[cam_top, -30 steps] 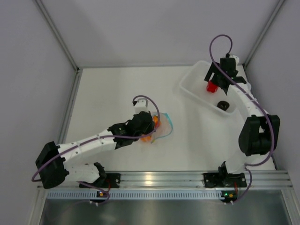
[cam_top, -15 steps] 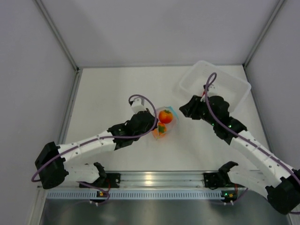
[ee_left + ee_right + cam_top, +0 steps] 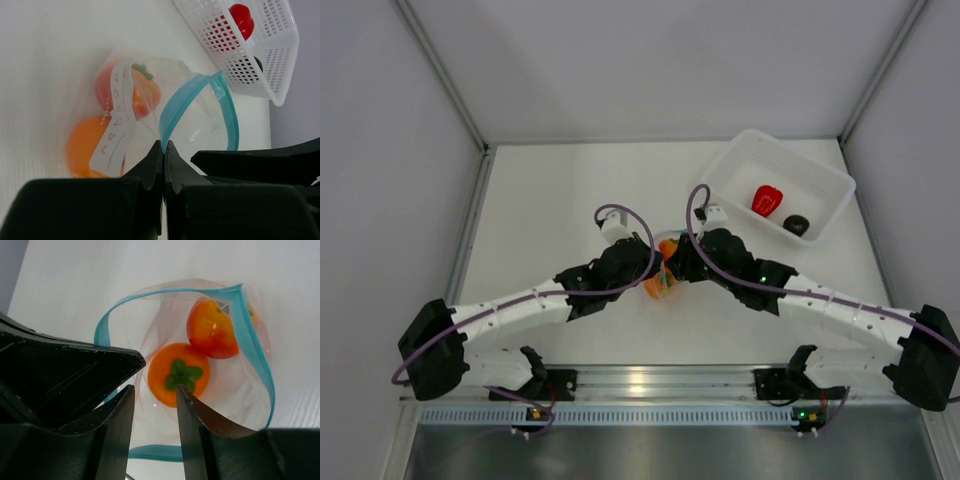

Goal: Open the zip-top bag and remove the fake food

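The left fingers (image 3: 156, 162) are pressed together, pinching the rim of the zip-top bag (image 3: 200, 117), which lies mid-frame on the surface (image 3: 550, 200) in the top view. The right fingers (image 3: 120, 410) stand parted over its gaping mouth, gripping nothing, with two orange fruits (image 3: 177, 372) inside. The red pepper (image 3: 767, 200) and dark piece (image 3: 797, 225) lie in the tray (image 3: 740, 165) at upper right.

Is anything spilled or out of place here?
Nothing stands out. The zip-top bag is open with two orange fruits inside; the red pepper and dark piece sit in the white tray. Nothing is spilled.
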You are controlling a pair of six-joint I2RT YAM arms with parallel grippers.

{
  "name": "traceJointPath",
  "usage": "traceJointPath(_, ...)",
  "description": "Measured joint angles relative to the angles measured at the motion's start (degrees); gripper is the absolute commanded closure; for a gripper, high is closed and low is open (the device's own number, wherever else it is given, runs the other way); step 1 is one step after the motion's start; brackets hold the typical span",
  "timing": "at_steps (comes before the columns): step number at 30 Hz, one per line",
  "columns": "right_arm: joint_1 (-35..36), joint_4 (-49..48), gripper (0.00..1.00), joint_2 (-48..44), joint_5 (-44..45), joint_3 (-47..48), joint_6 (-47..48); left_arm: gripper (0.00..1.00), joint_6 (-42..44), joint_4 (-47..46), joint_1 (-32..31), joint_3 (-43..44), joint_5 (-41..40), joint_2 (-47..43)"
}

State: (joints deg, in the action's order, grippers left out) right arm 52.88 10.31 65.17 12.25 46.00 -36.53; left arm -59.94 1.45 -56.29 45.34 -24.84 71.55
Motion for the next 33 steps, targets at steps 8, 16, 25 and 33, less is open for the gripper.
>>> traceJointPath(8, 0.7, -1.0, 0.60, 8.7, 8.2, 2.4, 2.3, 1.00, -0.7, -1.5, 0.0, -1.5, 0.4, 0.2)
traceJointPath(16, 0.6, -5.6, 0.53, 15.3, 11.3, 3.4, 6.8, 1.00, -0.4, -1.9, 0.0, -1.6, 1.9, 2.1)
traceJointPath(25, -0.6, -11.9, 0.49, 20.9, 13.6, 3.9, 13.7, 1.00, 0.7, -1.9, 1.3, -1.7, 3.3, 3.1)
traceJointPath(33, -4.2, -19.3, 0.50, 26.0, 12.7, 4.0, 17.9, 1.00, 1.1, -3.5, 2.9, -4.3, 5.9, 2.5)
